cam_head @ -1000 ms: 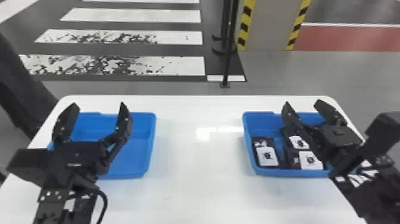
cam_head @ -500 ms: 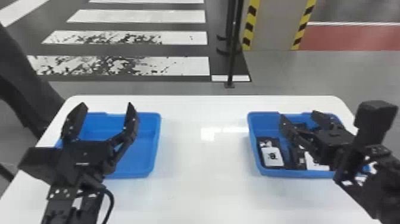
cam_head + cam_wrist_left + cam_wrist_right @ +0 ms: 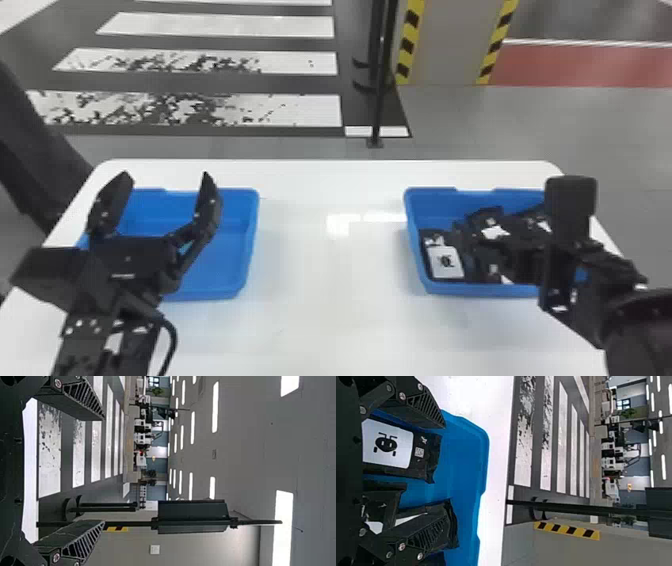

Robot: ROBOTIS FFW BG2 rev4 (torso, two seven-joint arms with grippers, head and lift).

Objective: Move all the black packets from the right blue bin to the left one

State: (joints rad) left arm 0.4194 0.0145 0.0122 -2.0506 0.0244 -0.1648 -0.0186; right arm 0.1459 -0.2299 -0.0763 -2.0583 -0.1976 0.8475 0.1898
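Note:
My left gripper (image 3: 166, 176) stands open above the left blue bin (image 3: 250, 240), whose visible blue floor is bare. In the left wrist view, nothing is between the fingers of my left gripper (image 3: 104, 470). My right gripper (image 3: 520, 255) is low over the right blue bin (image 3: 430, 288), its fingertips hard to make out against the dark packets. A black packet (image 3: 446, 262) with a white label lies at that bin's left front. In the right wrist view my right gripper (image 3: 445, 471) is open; a labelled packet (image 3: 425, 449) extends between its fingers, and another packet (image 3: 453, 522) lies behind the lower finger.
Both bins sit on a white table (image 3: 320, 310), one toward each side, with tabletop between them. A black post (image 3: 377, 100) stands behind the table's far edge. Rims of the right bin (image 3: 483, 443) are well clear of the right fingers.
My right gripper has lowered into the right bin area, and its wrist has turned. The left gripper remains open above the left bin.

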